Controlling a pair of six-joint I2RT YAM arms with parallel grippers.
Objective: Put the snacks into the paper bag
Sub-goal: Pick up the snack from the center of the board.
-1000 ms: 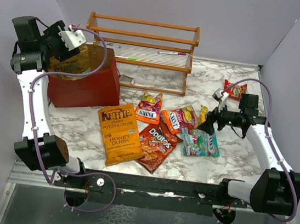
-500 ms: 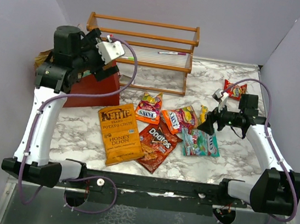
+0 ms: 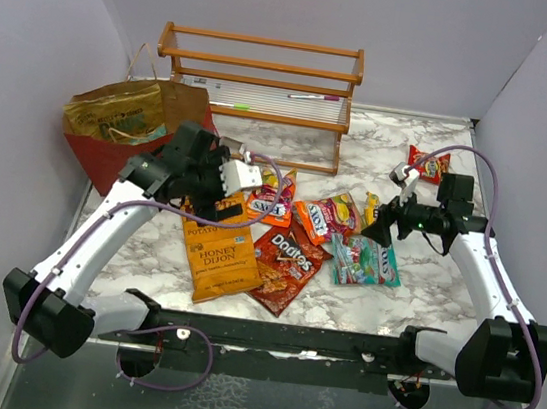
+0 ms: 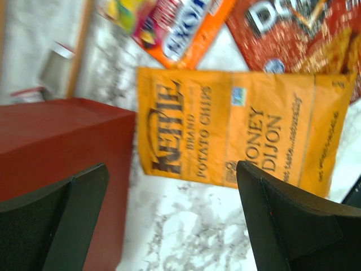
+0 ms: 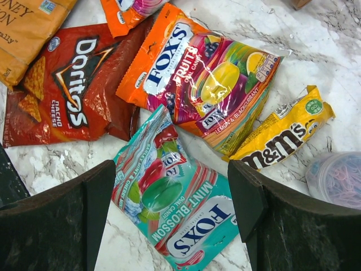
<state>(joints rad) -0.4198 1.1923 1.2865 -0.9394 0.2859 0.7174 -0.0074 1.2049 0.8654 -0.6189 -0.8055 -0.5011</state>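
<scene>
Left pincer [image 4: 172, 169] hung released, jaws spread wide and clasping nothing, high over the far end of the Kettle chips bag [image 3: 218, 258], which lay flat on the desk [image 3: 412, 298] left of the middle. That bag was what my coming move turned on, as I judged it. It lay straight beneath the pincer, its long axis running from the near edge toward the far edge with a slight lean. In my left wrist view that axis ran across from one finger to the other, so the jaws stood lined up along its length, not across its narrow width. I reckoned a turn of the wrist, or a grip on one end edge, would be needed before closing. The paper bag [image 3: 99, 153] stood just beside it, toward the far left corner of the desk, leaning, its mouth up, with a gold-tan packet [image 3: 114, 113] showing in it, so the carry would be short and to the left. My left arm was plainly the nearer to both. My right pincer [image 5: 172, 169] was likewise released and empty, hovering over the teal mint packet [image 5: 175, 214] on the right half of the desk. The Doritos bag [image 5: 73, 90], an orange Fox's packet [image 5: 197, 73] and a yellow M&M's packet [image 5: 282, 135] lay loose around it, none of them touched. One small red packet [image 3: 428, 164] lay apart near the far right corner.
</scene>
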